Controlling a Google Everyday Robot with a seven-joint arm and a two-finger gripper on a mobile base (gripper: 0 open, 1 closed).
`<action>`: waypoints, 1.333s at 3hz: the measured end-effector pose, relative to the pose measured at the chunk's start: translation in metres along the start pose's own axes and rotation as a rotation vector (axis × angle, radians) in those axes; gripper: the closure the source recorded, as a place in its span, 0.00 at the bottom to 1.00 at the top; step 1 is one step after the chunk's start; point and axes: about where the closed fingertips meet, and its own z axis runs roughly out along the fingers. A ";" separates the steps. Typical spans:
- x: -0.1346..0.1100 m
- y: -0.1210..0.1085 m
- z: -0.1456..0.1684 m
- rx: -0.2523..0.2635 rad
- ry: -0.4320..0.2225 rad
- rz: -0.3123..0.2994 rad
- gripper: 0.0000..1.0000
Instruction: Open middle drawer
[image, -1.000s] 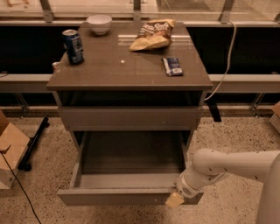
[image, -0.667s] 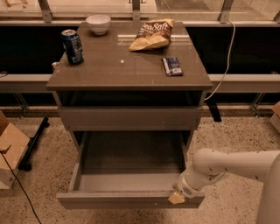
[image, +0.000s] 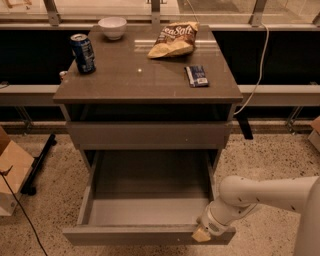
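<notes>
The middle drawer is pulled far out toward me, and its pale-grey interior shows empty. Its flat grey-brown front is the nearest edge, low in the view. My gripper is at the right end of that front's top edge, at the tip of my white arm, which comes in from the right. The taller top drawer front sits closed above it, under the cabinet top. The lowest drawer is hidden beneath the open one.
On the cabinet top stand a blue can, a white bowl, a chip bag and a small dark packet. A cardboard box and a black stand leg are on the floor at left. A white cable hangs at right.
The middle drawer has slid a little further out toward me, and my gripper has moved with its front edge. The things on the cabinet top have not moved.
</notes>
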 end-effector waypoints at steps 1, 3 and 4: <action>0.000 0.000 0.000 -0.001 0.000 0.000 0.83; 0.000 0.000 0.004 -0.030 -0.005 -0.001 0.36; 0.007 -0.003 0.018 -0.091 -0.036 0.024 0.13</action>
